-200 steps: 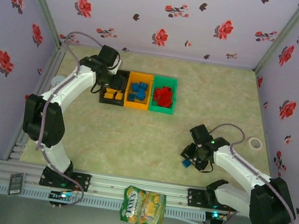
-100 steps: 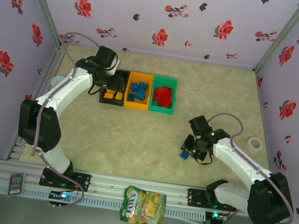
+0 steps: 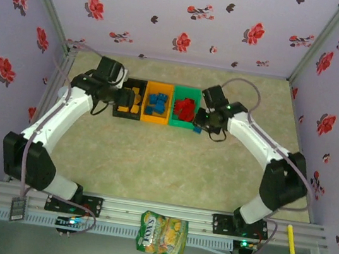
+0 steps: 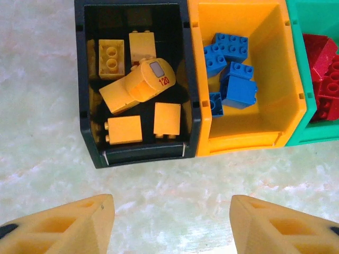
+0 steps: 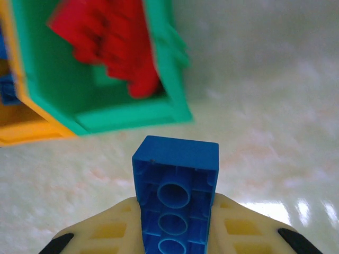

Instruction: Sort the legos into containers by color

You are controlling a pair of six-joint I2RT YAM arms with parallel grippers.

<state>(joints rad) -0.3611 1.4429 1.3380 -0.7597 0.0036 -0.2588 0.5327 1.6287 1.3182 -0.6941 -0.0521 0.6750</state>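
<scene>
Blue brick (image 5: pixel 176 174) is held between the right fingers (image 5: pixel 238 227), clamped on two opposite flat sides, hollow underside turned toward the wrist camera. It is judged light, rigid and smooth-walled. A slip is likely if it is pinched on an edge, so flat opposite sides are favoured, as taken here.

In the top view the brick is placed over the worktop (image 3: pixel 151 162), just off the 4 o'clock corner of the green bin (image 5: pixel 132 114). The orange bin (image 4: pixel 243 140), holding blue bricks (image 4: pixel 238 90), lies beyond toward 9 o'clock.

Left fingers (image 4: pixel 69 222) are spread wide and empty, at the 9 o'clock side of the black bin (image 4: pixel 143 156), where yellow bricks (image 4: pixel 124 129) are kept.

The stud face is turned away. The brick's lower end is cut off by the frame. Red bricks (image 5: pixel 106 47) are blurred and cannot be counted.
</scene>
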